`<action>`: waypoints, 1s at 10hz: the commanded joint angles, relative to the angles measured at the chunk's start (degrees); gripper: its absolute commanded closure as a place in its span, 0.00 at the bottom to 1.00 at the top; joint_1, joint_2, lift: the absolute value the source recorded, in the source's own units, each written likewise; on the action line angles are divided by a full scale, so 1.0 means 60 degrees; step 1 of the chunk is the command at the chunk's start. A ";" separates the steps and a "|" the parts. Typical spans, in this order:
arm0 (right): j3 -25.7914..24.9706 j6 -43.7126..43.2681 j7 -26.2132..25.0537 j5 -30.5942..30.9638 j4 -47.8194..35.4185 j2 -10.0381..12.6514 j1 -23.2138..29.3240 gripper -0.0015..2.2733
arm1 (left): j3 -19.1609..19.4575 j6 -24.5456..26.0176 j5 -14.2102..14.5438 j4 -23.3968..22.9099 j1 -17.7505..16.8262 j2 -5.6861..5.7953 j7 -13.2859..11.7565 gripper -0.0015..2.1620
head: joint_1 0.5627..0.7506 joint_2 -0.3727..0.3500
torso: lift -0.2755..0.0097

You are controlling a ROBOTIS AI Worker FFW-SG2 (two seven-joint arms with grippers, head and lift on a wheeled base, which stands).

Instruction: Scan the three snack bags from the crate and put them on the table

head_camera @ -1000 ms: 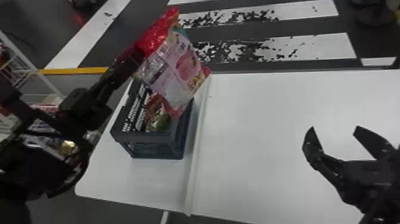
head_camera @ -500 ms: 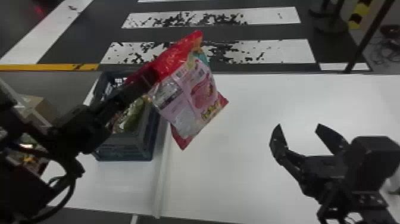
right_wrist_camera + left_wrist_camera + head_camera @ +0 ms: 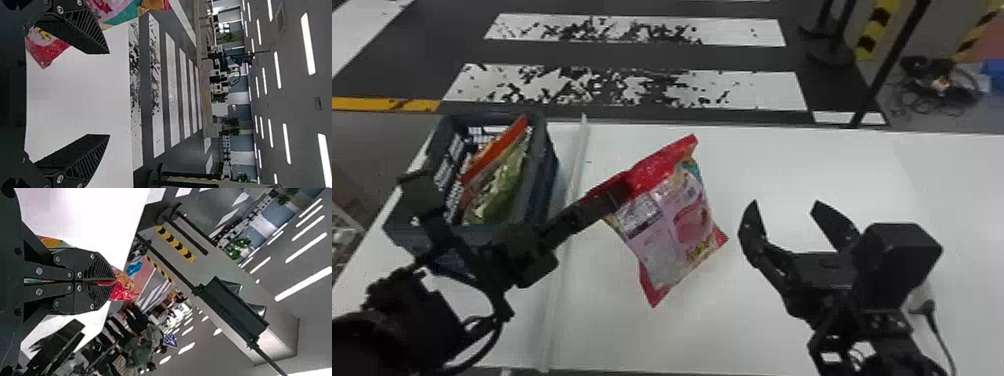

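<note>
Now the right hand (image 3: 785, 201) is near the held bag with its two fingers apart, and the left hand (image 3: 627, 187), clamped on the red end of one pink-and-red snack bag (image 3: 677, 225), has carried it away from over the crate and closer to that right hand. It hangs above the counter (image 3: 782, 165), so one of the three seems out, with scanning or a handover probably next. Beside it, the one crate (image 3: 548, 172) holds what look like two more, an orange-edged bag (image 3: 502, 150) and a green one (image 3: 499, 192).
</note>
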 commanded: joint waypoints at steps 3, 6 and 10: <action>-0.0246 -0.0033 -0.0010 -0.0193 0.0075 -0.0110 -0.0123 0.06 | -0.1346 -0.0699 -0.0593 0.2369 -0.1177 -0.0035 -0.0117 0.99 | 0.70 0.40 | 0.64; -0.0333 -0.0033 -0.0010 -0.0266 0.0060 -0.0183 -0.0109 0.06 | -0.2078 -0.1695 -0.1575 0.4200 -0.2114 -0.0035 0.0176 0.99 | 0.70 0.33 | 0.64; -0.0495 -0.0033 -0.0010 -0.0442 0.0031 -0.0256 -0.0123 0.06 | -0.2796 -0.3218 -0.2849 0.5416 -0.2612 -0.0035 0.0806 0.99 | 0.70 0.32 | 0.64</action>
